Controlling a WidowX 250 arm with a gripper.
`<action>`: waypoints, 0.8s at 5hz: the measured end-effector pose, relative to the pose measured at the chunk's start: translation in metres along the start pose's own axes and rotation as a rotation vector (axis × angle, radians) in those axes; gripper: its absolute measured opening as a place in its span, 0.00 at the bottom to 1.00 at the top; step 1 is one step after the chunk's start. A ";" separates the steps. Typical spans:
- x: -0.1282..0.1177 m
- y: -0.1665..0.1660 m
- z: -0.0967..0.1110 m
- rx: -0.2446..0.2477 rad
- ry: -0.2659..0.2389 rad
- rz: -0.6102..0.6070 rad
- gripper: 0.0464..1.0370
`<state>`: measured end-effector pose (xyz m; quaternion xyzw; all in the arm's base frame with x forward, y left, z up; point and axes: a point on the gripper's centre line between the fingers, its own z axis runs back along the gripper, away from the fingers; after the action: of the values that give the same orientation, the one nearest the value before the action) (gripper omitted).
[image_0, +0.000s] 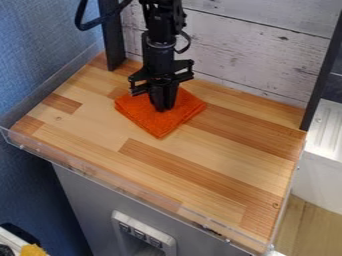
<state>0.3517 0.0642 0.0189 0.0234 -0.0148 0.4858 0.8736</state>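
Rectangular wooden surface (207, 160), strips in mixed brown tones, clear plastic edging (121, 183) along front. Folded square orange cloth (160, 124) on it, toward back.

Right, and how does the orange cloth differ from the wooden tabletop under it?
The orange cloth is one bright colour, while the wooden tabletop has lighter and darker brown strips. The cloth looks soft and folded; the tabletop looks rigid. The cloth is also much smaller than the tabletop. Both have four sides and lie flat.
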 end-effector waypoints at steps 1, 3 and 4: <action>-0.003 -0.003 -0.004 0.020 0.013 0.006 0.02; -0.017 0.004 -0.007 0.023 0.054 -0.250 0.01; -0.019 0.019 -0.008 0.017 0.083 -0.427 0.01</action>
<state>0.3254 0.0580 0.0106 0.0135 0.0307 0.2903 0.9564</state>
